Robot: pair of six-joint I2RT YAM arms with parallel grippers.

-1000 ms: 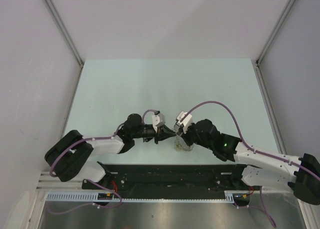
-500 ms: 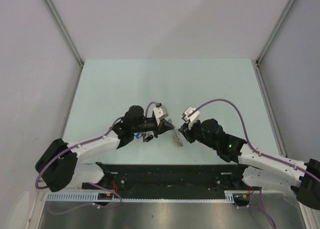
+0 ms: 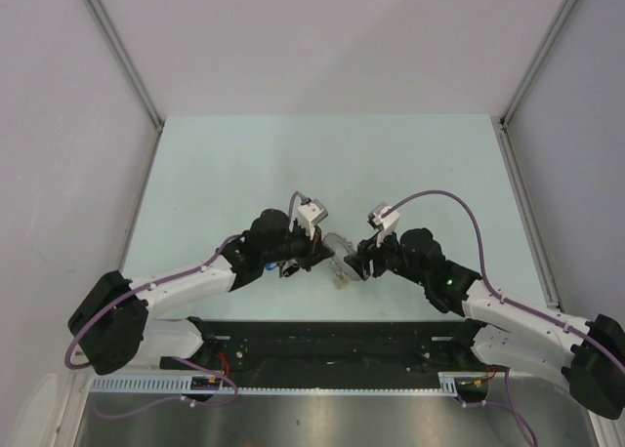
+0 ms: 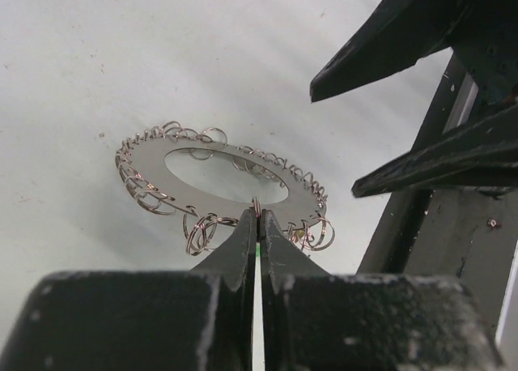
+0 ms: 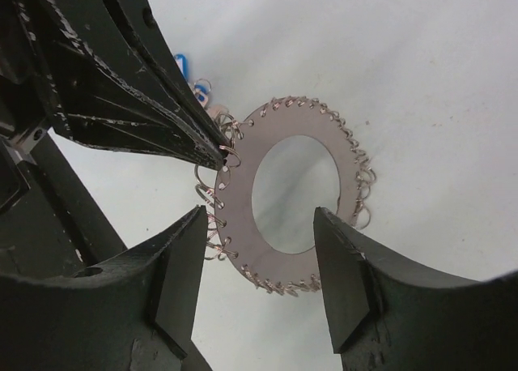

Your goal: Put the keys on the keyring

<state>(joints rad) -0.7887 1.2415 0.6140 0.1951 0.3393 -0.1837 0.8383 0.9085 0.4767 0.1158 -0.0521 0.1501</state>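
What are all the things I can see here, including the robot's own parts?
keyring: one, grey metal fringed with small silvery loops, between the two claws, pinched at its rim
blue tag: one, blue, on the table beside the left arm, mostly hidden
table: one, pale green, under everything
cables: two, purple, one along each arm
arms: two, black and white, bolted at the near edge
left claw: one, black, shut on the keyring's rim
right claw: one, black, open, both fingers on one side of the keyring
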